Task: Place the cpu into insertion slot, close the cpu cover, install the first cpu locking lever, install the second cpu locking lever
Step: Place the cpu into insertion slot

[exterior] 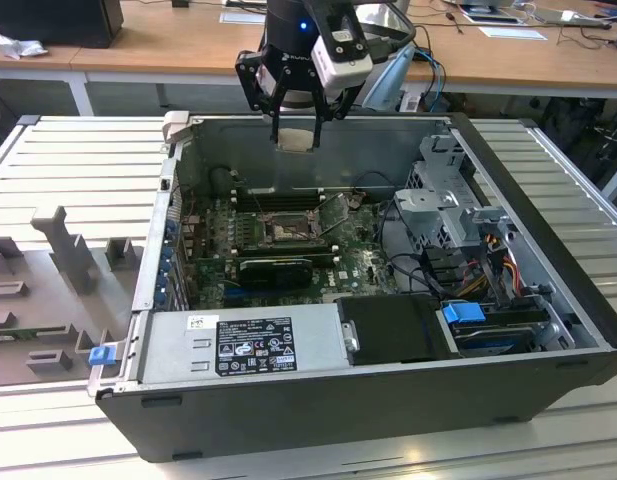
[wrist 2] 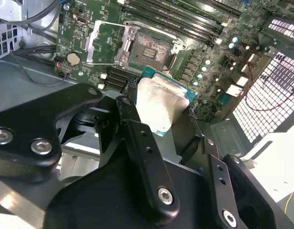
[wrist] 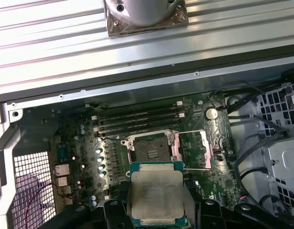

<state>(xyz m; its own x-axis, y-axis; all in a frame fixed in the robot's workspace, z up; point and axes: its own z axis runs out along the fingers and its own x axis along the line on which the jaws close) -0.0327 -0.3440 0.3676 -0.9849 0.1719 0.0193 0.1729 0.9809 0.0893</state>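
Black gripper (exterior: 294, 130), at the exterior view's twelve o'clock, clamps the flat silvery-beige cpu (wrist: 156, 195) clear of the empty black-rimmed insertion slot (wrist: 154, 148); thin silvery cpu cover (wrist: 204, 149) open, every step left.

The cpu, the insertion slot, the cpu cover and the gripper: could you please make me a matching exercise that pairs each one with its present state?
Things:
1. cpu
2. insertion slot
3. cpu cover
4. gripper

States:
a. swung open, lying to one side
b. empty, dark centre exposed
c. fingers apart, clamping a flat part
d. held off the board, pale face showing

Pairs: 1-d, 2-b, 3-a, 4-c
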